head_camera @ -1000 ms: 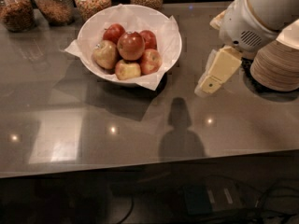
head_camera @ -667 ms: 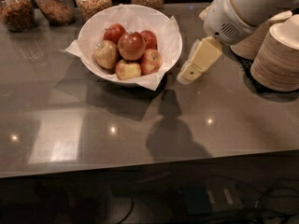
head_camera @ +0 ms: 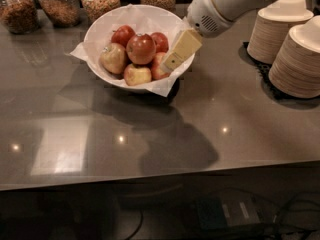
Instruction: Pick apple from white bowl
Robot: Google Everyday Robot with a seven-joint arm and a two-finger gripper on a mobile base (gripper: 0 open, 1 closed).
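The white bowl [head_camera: 102, 33], lined with crumpled white paper, stands at the back left of the grey counter. It holds several red and yellow apples; the topmost apple [head_camera: 141, 48] sits in the middle of the pile. My gripper [head_camera: 176, 55] reaches in from the upper right on a white arm. Its cream-coloured finger [head_camera: 181, 50] hangs over the bowl's right rim, beside the rightmost apples and close to them. I cannot tell whether it touches any apple.
Several glass jars [head_camera: 59, 4] of grains and nuts line the back edge behind the bowl. Two tall stacks of beige paper bowls [head_camera: 300, 61] stand on a black mat at the right. The grey counter [head_camera: 150, 134] stretches toward the front edge.
My gripper has moved left from beside the paper bowl stacks, across the counter, to over the bowl's right rim. The bowl and apples have not moved.
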